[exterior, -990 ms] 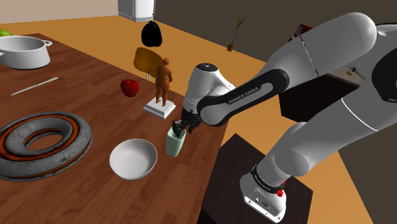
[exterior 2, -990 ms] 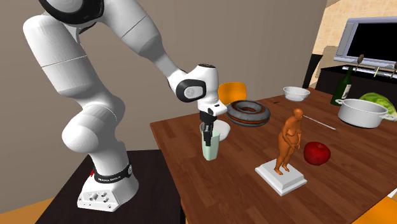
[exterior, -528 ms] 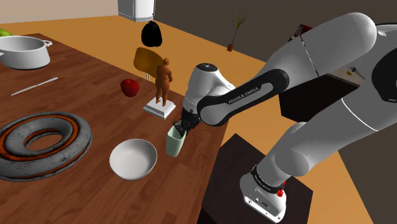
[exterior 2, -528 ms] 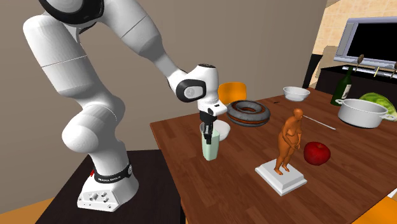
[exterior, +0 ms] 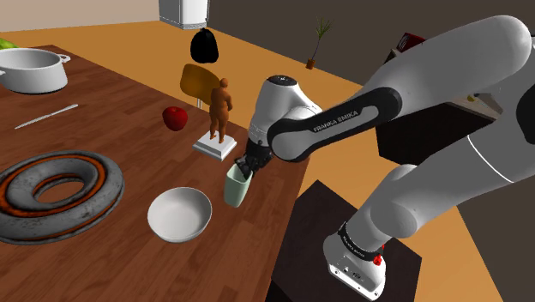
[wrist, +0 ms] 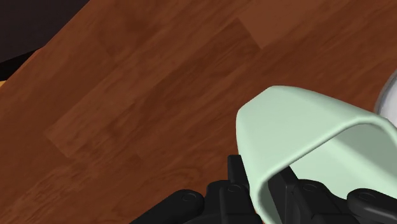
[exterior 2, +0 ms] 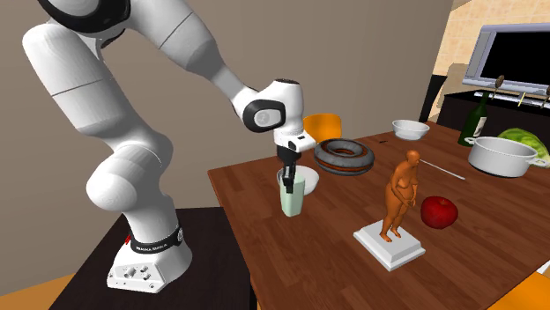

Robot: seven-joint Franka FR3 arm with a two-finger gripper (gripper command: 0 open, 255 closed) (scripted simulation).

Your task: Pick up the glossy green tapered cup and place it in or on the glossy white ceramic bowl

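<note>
Presently we find the pincer [exterior: 244, 171] [wrist: 262, 186] clamped on the pale green cup [exterior: 233, 190] [wrist: 286, 127] — one finger inside the rim, one outside, with the wall pinched between them, as the wrist view confirms. The cup is at the near edge of the wooden tabletop [exterior: 103, 129], just to the shoulder view's right of the white bowl [exterior: 179, 214]. We cannot tell whether its base touches the wood. Farther off stand an orange figurine [exterior: 220, 107] on a white plinth and a red apple [exterior: 176, 117].
</note>
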